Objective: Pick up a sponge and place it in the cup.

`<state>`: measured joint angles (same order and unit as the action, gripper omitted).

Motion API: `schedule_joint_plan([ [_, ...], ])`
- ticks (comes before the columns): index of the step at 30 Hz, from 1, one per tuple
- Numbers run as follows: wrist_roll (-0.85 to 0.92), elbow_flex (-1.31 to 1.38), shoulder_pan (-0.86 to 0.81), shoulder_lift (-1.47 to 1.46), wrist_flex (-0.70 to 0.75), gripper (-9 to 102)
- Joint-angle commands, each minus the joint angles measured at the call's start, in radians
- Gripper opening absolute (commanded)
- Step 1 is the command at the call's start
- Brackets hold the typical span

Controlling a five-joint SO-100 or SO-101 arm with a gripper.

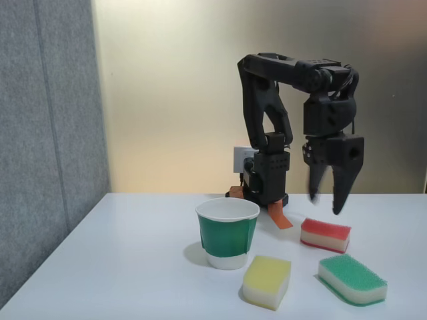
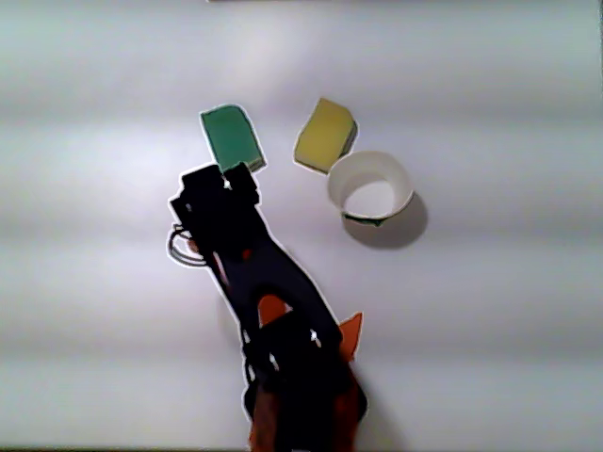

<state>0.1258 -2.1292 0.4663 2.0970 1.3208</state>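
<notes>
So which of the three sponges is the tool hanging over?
The red-topped sponge: the open tool hangs just above it, while the yellow and green ones lie nearer the camera.

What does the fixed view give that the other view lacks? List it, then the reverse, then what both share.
Fixed view: the red-topped sponge, lying under the open gripper, and the cup's green wall.
Other view: the white floor inside the cup.
Shared: the cup, the yellow sponge and the green sponge on the white table.
</notes>
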Motion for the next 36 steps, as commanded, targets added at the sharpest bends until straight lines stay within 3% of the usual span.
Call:
schedule_joint_plan([
  [1,0.040,0.000,0.012,0.041,-0.002,64],
  [5,0.037,0.005,0.008,0.034,-0.002,53],
  [20,0.028,-0.150,0.011,-0.018,-0.247,56],
  [36,0.029,-0.212,0.020,-0.092,-0.356,55],
])
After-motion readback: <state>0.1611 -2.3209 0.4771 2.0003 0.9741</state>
